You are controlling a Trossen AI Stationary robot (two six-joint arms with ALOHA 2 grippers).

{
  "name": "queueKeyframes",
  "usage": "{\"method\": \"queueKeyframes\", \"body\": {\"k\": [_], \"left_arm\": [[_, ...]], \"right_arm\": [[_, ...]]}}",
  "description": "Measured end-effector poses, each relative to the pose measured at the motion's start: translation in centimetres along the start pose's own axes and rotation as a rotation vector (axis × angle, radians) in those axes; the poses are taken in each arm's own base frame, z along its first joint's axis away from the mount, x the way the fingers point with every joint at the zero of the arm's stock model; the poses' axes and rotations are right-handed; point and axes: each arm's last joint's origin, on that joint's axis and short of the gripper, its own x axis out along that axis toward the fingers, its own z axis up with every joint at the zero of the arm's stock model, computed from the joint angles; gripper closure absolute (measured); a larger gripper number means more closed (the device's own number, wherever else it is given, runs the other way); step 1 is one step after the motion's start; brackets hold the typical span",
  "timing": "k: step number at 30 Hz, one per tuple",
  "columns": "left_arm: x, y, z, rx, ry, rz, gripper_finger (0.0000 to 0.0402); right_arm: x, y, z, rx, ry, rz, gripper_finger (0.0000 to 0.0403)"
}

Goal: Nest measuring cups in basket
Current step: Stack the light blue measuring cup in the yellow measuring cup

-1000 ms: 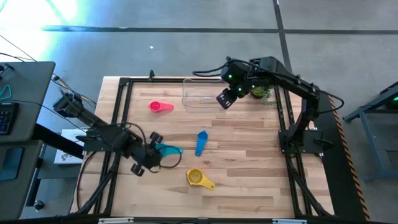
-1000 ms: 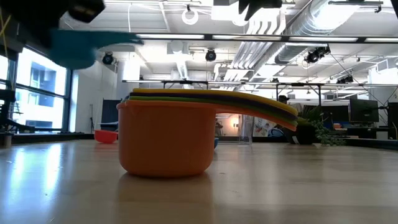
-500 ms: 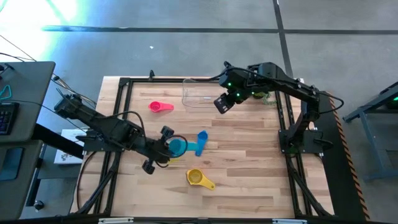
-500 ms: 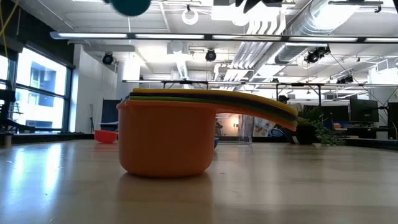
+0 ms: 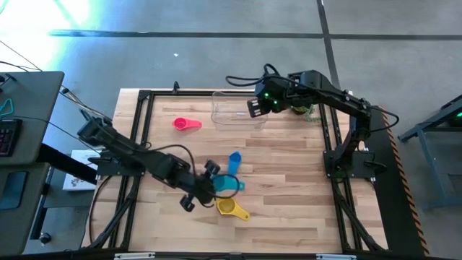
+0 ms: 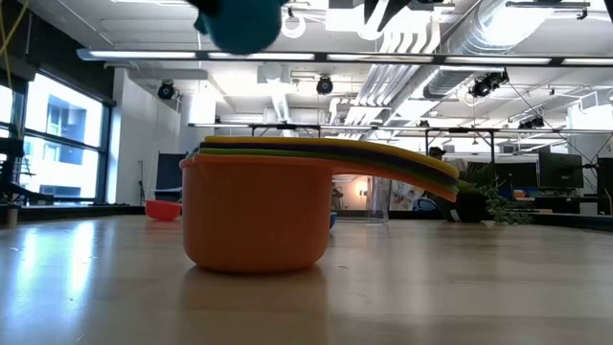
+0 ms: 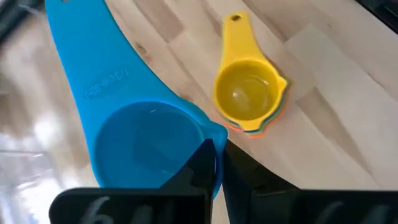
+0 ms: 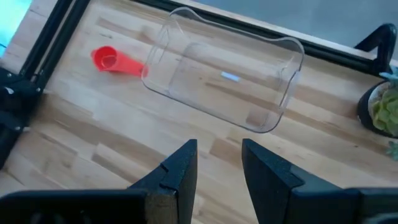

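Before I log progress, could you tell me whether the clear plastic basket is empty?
Empty: the clear rectangular plastic basket shows only bare wood through its bottom in the right wrist view.

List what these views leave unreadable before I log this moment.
- Stack of cups: the low view shows only edges, so the count is unclear; from above the yellow cup covers the rest.
- Basket: the right gripper overlaps its edge in the high view.
- Teal cup: cut off by the low view's top edge.

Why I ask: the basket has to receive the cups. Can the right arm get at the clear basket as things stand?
Probably yes. The right gripper hangs open and empty just beside the basket, and its wrist view shows only bare wood between its fingers and the basket's near wall. The pink cup lies off to one side.
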Motion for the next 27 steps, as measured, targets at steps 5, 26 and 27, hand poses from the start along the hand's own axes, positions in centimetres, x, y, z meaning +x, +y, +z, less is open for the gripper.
{"method": "queueKeyframes", "body": {"k": [5,26,27], "left_arm": [[2.2,-0.9,0.3,0.003,0.03,-0.049,0.0394],[6.2,-3.8,2.1,0.082,-0.04,-0.115,0.0394],[6.4,-3.9,2.0,0.089,-0.028,-0.122,0.0394]], "right_arm": [[0.0,0.0,0.0,0.023,0.0,0.0,0.0284],[0.0,0.0,0.0,0.045,-0.01,-0.007,0.0284],[0.0,0.0,0.0,0.045,-0.01,-0.007,0.0284]]}}
